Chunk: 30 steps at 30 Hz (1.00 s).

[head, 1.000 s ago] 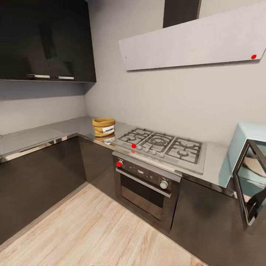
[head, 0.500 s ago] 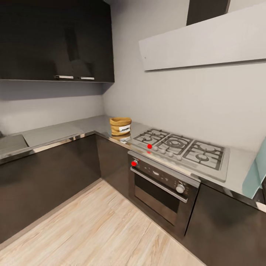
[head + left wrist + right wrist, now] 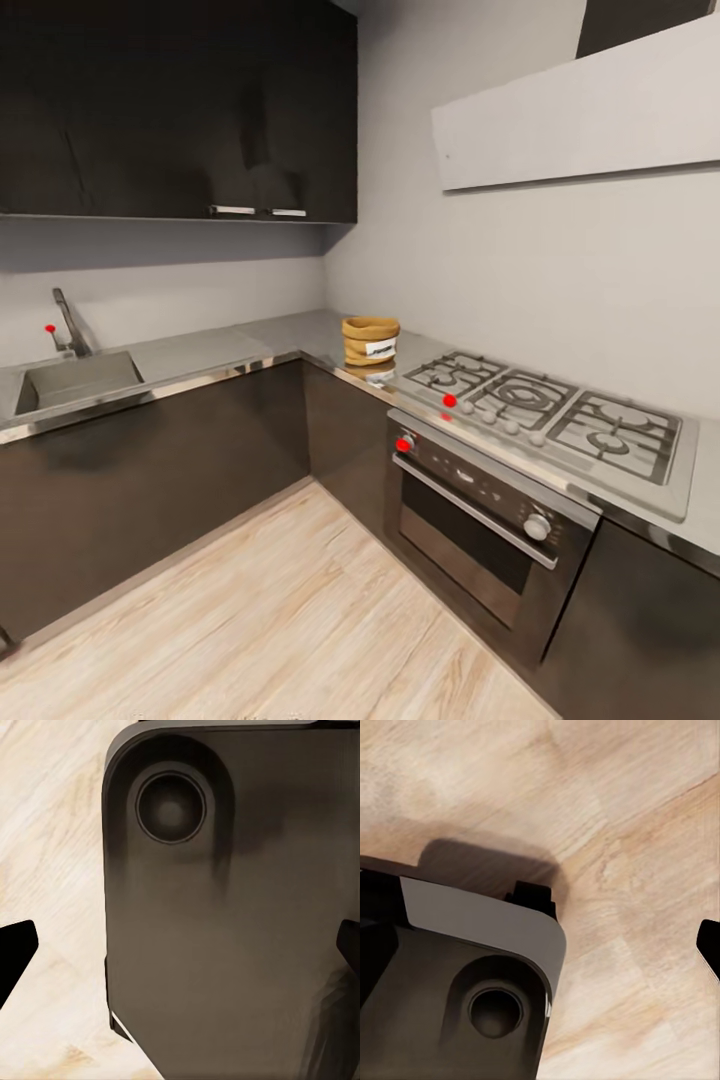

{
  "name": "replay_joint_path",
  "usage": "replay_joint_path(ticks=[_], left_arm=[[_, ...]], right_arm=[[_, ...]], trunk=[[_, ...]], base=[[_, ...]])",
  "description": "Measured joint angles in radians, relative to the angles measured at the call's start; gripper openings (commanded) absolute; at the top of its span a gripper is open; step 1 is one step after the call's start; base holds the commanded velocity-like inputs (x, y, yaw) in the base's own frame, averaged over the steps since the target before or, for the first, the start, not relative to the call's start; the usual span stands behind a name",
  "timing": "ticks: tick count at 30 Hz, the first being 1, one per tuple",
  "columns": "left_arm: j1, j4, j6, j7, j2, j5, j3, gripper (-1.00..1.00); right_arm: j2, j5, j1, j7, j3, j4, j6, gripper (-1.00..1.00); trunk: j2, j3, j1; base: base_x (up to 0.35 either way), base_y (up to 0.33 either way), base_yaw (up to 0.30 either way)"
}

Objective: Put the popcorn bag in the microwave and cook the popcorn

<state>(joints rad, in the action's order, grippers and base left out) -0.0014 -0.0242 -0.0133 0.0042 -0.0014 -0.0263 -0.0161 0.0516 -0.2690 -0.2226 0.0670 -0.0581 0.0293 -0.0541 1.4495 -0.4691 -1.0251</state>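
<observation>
A: Kitchen corner: where does the popcorn bag (image 3: 370, 341) stand?

B: Upright on the bench (image 3: 270, 335), just beside the gas hob (image 3: 555, 415), well apart from the sink (image 3: 75, 378).

A: The risk?

B: Likely a clumsy reach tipping the bag onto the grates, or the base bumping the oven (image 3: 485, 520).

A: And the tools?

B: Left tool (image 3: 180, 945) spread wide, empty, above the robot's base. Right tool: one fingertip (image 3: 710, 945) at each side edge of the frame; it is spread wide.
</observation>
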Motion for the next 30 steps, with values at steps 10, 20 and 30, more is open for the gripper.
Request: replay_joint_path(ticks=[10,20,30], left_arm=[[0.0,0.0,-0.007,0.0,0.0,0.001,0.0,1.0],[0.0,0.001,-0.013,-0.005,0.004,0.0,0.002,1.0],[0.0,0.001,-0.012,-0.006,0.004,0.0,0.003,1.0]], right_arm=[[0.007,0.003,0.0,0.001,-0.001,0.0,-0.002,1.0],[0.006,-0.004,0.0,0.002,-0.001,0.0,0.0,1.0],[0.011,-0.004,0.0,0.002,0.0,0.0,0.0,1.0]], trunk=[[0.0,0.0,0.0],[0.0,0.0,0.001],[0.0,0.0,0.001]], base=[[0.0,0.0,0.104],[0.21,0.018,0.0],[0.321,0.125,0.0]])
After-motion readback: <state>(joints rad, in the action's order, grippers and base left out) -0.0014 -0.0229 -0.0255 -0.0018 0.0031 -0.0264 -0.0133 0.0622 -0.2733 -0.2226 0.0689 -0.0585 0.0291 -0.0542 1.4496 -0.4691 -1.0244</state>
